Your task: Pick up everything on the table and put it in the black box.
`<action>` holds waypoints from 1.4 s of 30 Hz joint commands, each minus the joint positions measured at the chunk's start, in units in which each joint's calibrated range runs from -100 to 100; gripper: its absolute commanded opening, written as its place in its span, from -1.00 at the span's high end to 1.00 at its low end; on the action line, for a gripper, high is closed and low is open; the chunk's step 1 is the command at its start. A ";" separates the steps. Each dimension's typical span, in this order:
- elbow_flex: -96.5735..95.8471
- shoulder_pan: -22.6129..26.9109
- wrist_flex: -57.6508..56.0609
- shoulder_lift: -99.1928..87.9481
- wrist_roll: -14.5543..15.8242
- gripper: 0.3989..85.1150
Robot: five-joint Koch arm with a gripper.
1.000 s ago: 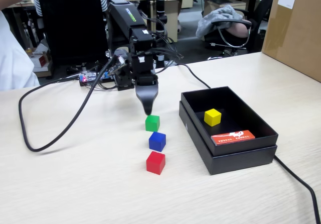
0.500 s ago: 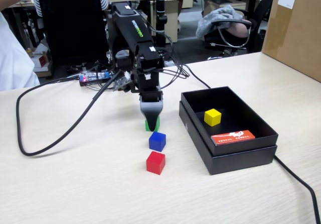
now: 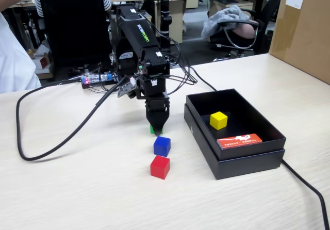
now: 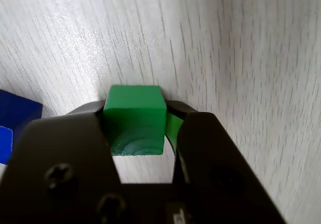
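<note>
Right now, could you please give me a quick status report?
Gripper jaws around small green cube, grip unconfirmed. Cube on table. Yellow cube in black box. Blue cube close by.

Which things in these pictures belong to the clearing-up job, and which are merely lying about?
Part of the job: green cube between the jaws of the gripper; blue cube; red cube; yellow cube, already in the black box.

Lying about: red-orange card in the box; brown carton; black cable.

Beige table (image 3: pixel 77 189): cubes, black box (image 3: pixel 242 160), cable
</note>
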 commanded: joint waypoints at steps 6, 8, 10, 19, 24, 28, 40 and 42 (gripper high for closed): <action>2.55 0.24 -0.92 -9.19 0.24 0.99; 5.09 0.49 -3.26 -15.50 0.20 0.99; 9.89 1.17 -6.37 -20.32 0.15 0.99; 41.08 7.13 -11.72 -15.96 -2.05 0.99; 58.49 10.11 -11.72 4.35 -2.88 0.98; 62.39 10.11 -11.55 16.40 -2.69 0.98; 61.93 9.33 -14.92 34.99 -1.51 0.98; 60.03 9.38 -14.92 34.99 -1.51 0.83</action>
